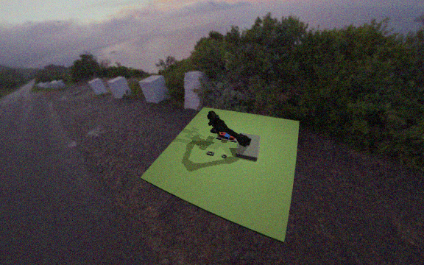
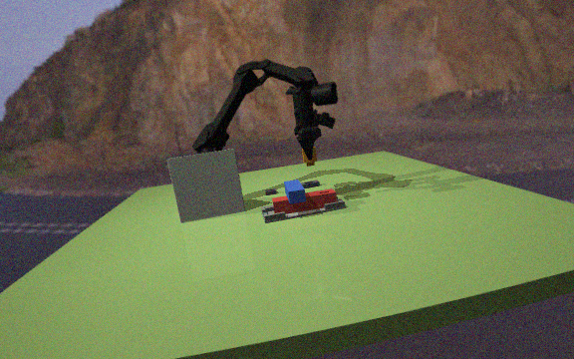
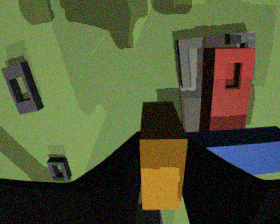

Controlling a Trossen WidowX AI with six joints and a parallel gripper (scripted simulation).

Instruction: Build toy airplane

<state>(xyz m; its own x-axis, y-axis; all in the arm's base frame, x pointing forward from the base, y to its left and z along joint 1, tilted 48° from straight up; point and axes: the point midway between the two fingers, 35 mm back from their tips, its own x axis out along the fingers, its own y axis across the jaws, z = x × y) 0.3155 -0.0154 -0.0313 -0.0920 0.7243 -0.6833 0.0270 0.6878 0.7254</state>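
The red fuselage (image 1: 222, 134) (image 2: 323, 198) (image 3: 220, 102) lies in the grey cradle (image 2: 337, 205) (image 3: 192, 107) and looks level. The blue wing (image 1: 227, 135) (image 2: 294, 191) (image 3: 251, 159) lies across the top of the fuselage; its tab is hidden. The socket near the tail shows as an open dark slot in the wrist view. My gripper (image 2: 309, 152) (image 3: 157, 137) is shut on the orange tail fin (image 2: 310, 162) (image 3: 162, 187). It holds the fin in the air, above the fuselage's height and to the left of the fuselage in the wrist view.
Two small dark hollow holders, a larger one (image 2: 311, 183) (image 3: 29, 106) and a smaller one (image 2: 271, 191) (image 3: 67, 172), stand on the green table (image 1: 212, 184) (image 2: 367, 259) beside the cradle. A grey slab (image 1: 246, 152) (image 2: 206, 186) is at the arm's base.
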